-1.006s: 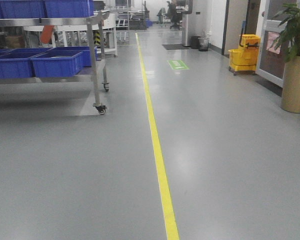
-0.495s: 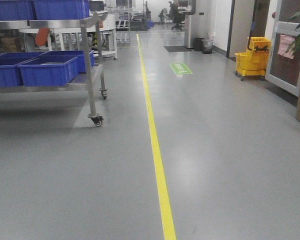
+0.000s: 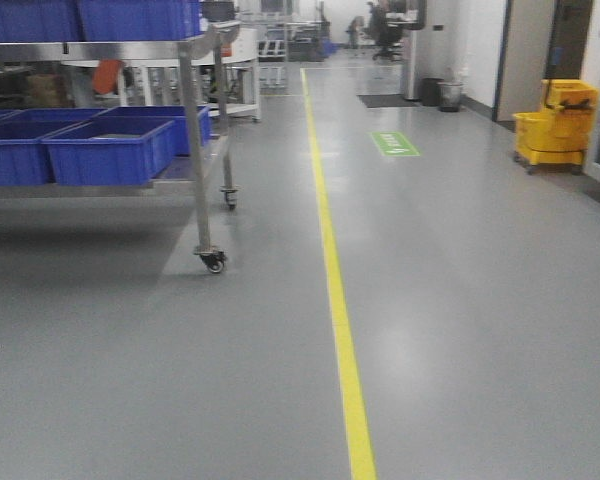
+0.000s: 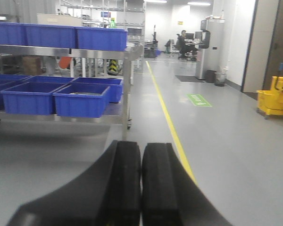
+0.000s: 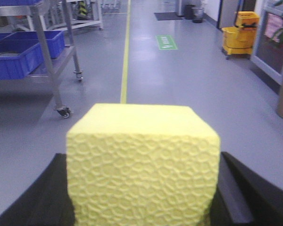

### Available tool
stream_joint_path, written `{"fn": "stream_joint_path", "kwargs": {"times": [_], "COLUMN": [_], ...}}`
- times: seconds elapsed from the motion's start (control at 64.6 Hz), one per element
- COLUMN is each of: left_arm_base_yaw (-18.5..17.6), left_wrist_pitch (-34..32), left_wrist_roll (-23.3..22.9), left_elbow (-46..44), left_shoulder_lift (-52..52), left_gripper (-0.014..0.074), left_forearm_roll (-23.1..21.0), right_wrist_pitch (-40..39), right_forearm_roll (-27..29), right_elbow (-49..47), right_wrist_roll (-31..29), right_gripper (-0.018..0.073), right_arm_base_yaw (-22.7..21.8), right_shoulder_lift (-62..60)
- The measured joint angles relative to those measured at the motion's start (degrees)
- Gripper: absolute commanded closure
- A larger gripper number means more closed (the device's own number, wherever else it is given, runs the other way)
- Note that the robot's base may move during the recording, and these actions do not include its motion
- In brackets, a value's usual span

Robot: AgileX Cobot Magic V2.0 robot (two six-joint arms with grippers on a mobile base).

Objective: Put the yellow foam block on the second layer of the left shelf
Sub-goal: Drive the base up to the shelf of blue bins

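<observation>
The yellow foam block (image 5: 142, 165) sits pinched in the right gripper (image 5: 141, 202), one black finger (image 5: 33, 200) against each side, its dimpled face filling the right wrist view. It is held up off the grey floor, and the yellow floor line (image 3: 335, 300) runs away from just behind its top edge. The left gripper (image 4: 141, 188) carries nothing, and its two black fingers are pressed flat together with only a thin seam between them.

Left of the yellow floor line stands a steel shelf cart (image 3: 195, 150) on casters, its nearest wheel (image 3: 213, 262) well clear of the line. Blue bins (image 3: 110, 150) fill its lower layer, and more sit on the top layer. Just right of the line, farther down the hall, is a green floor marking (image 3: 394, 144). Well to the right of the line, by the wall, is a yellow mop bucket (image 3: 555, 125).
</observation>
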Motion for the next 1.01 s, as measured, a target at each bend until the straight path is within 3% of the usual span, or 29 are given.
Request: {"fn": "stream_joint_path", "kwargs": {"times": [1.006], "left_arm_base_yaw": [0.0], "left_wrist_pitch": [0.0], "left_wrist_roll": [0.0], "left_elbow": [0.0], "left_shoulder_lift": [0.0], "left_gripper": [0.0460], "left_forearm_roll": [0.0], "right_wrist_pitch": [0.0], "right_forearm_roll": [0.0], "right_elbow": [0.0], "right_wrist_roll": [0.0], "right_gripper": [0.0271], "right_arm_base_yaw": [0.0], "right_shoulder_lift": [0.0]}}
